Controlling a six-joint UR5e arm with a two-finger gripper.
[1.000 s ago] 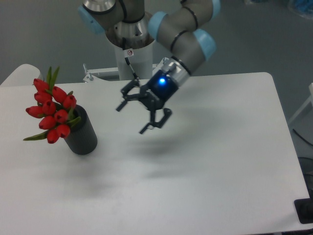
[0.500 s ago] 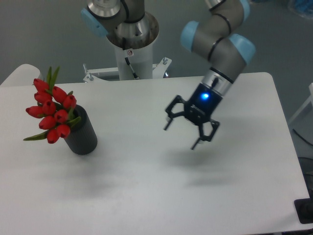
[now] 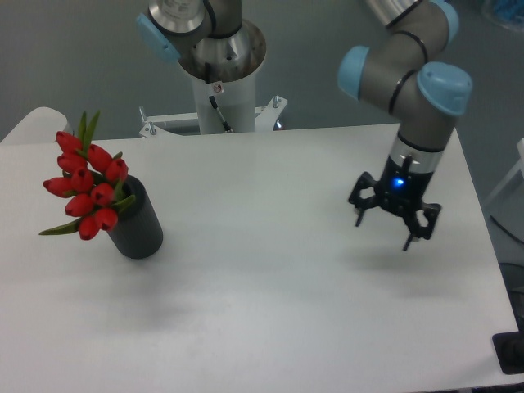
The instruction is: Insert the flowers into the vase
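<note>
Ten or so red buds: flowers (image 3: 86, 192) sit in the vase (image 3: 137, 223), far left on the white table (image 3: 262, 286), heads leaning out over the vase's left rim. Robot base (image 3: 219, 74) stands behind the table, centre. Far right, well apart from the vase, the tool (image 3: 393, 221) hangs above the table, fingers spread, released, holding nothing, blue light lit.

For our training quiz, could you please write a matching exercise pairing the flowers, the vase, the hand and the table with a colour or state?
Things:
1. flowers
2. vase
3. hand
4. table

Descriptions:
A. white, flat surface
B. open and empty, above the right side
C. red, leaning out of the vase's mouth
D. black, upright at the left

Pairs: 1-C, 2-D, 3-B, 4-A
</note>
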